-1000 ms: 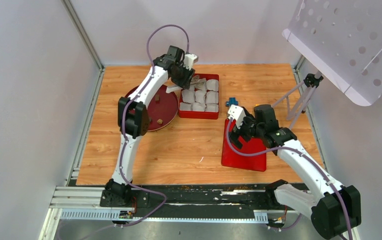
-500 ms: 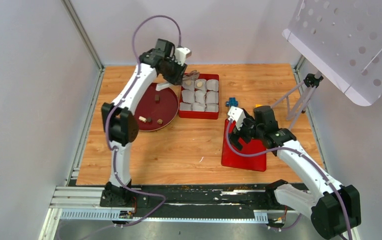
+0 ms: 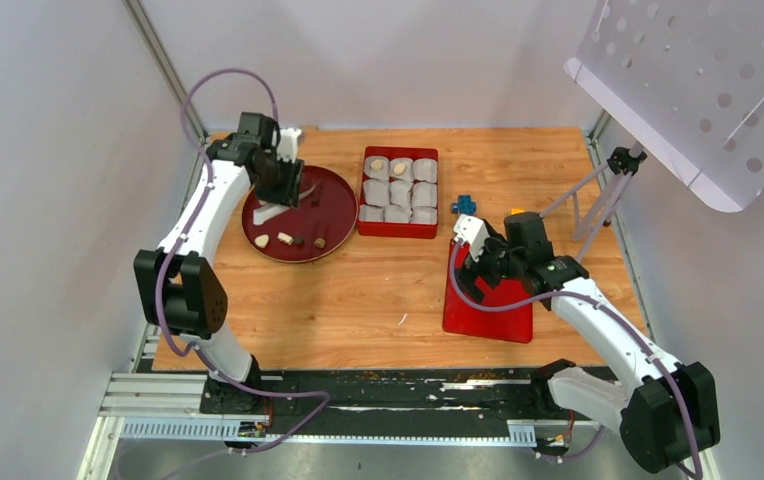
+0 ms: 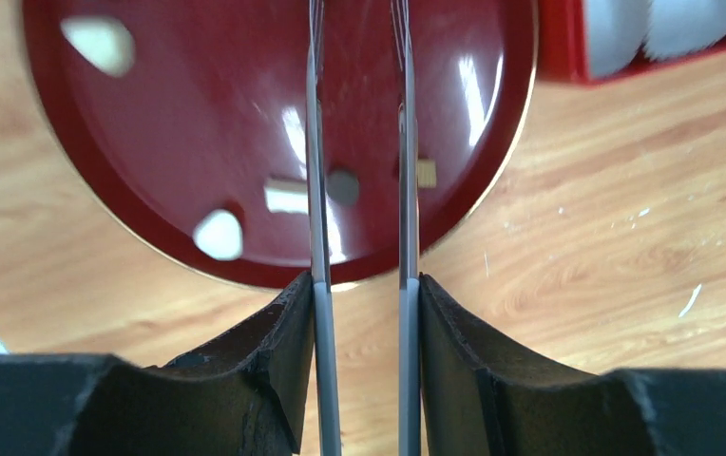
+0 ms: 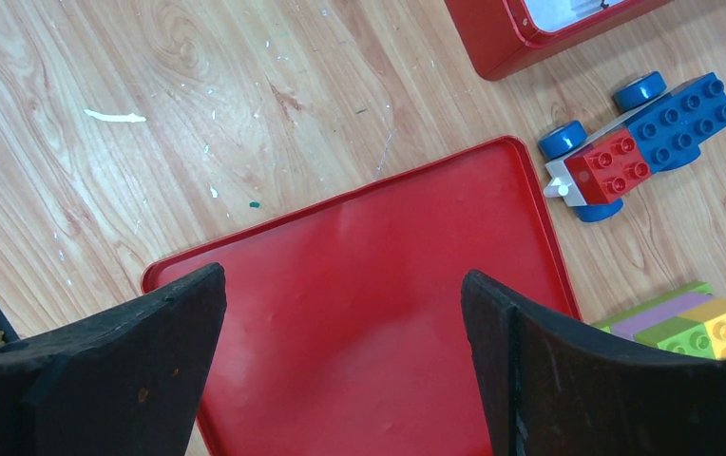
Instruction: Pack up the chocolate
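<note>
L arm is working the pick step. The left gripper (image 4: 359, 285) is hanging over the round dark-red plate (image 4: 150, 123), jaws clamping a pair of thin tweezers (image 4: 312, 142), blades standing apart w/ nothing seen between them. Chocolate lumps (image 3: 284, 237) are lying loose in a rough row on the plate's near half: two pale, one dark, one tan. The dark lump (image 4: 343, 187) is showing right in the gap between the blades, so it's prob. the target. The red box (image 3: 399, 232) is sitting just beside the plate on the wooden worktop (image 3: 378, 290), filled w/ white paper cups (image 3: 424, 193). The far-left cup and the one next to it seem to be holding a tan lump (image 3: 378, 164) each; the rest are looking empty, so packing is barely begun, I'd judge. Next move is calling for: lowering the tips astride the dark lump, squeezing gently (small, prob. slippery), lifting, carrying to a free cup. The right gripper (image 5: 343, 275) is idling above a flat red tray (image 5: 369, 323), poss. the box's lid, jaws spread wide and holding nothing. A toy car (image 5: 640, 142) and coloured blocks (image 5: 697, 318) are lying beside it. Hard to make out: tweezer tips are running off the top of the L wrist view, so their height above the plate can't be told. That view is also blurring. A larger white patch (image 3: 268, 212) on the plate is unclear, chocolate or not. Cup contents are too small to confirm.
</note>
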Robot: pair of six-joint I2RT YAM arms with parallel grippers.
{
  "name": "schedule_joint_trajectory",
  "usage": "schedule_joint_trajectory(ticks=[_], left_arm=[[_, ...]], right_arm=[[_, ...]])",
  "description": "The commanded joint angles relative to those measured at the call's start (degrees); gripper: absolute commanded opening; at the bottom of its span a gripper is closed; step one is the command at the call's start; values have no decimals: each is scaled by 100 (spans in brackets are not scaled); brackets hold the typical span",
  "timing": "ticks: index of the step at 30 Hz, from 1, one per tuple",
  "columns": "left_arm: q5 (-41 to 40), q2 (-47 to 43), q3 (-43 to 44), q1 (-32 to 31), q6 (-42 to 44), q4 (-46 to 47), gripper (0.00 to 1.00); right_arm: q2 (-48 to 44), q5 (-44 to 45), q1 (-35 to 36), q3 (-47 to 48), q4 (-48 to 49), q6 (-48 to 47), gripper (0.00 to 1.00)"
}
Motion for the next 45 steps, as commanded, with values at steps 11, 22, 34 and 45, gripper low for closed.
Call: schedule_joint_trajectory(ticks=[11,22,34,45], left_arm=[[-292,391,-275,-47,-678,761,51],[-443,1140,416,-49,-608,694,52],[-438,1097,193,-39,-646,620,53],[-392,1155,-57,-21,-757,591,52]], right_arm=[[-379,-107,-88,-104,138,11,94],[-397,-127,-193,-122,150,14,94],[-423,-153,-282,-166,155,10,94],[-482,-143,-327,-166,111,9,94]])
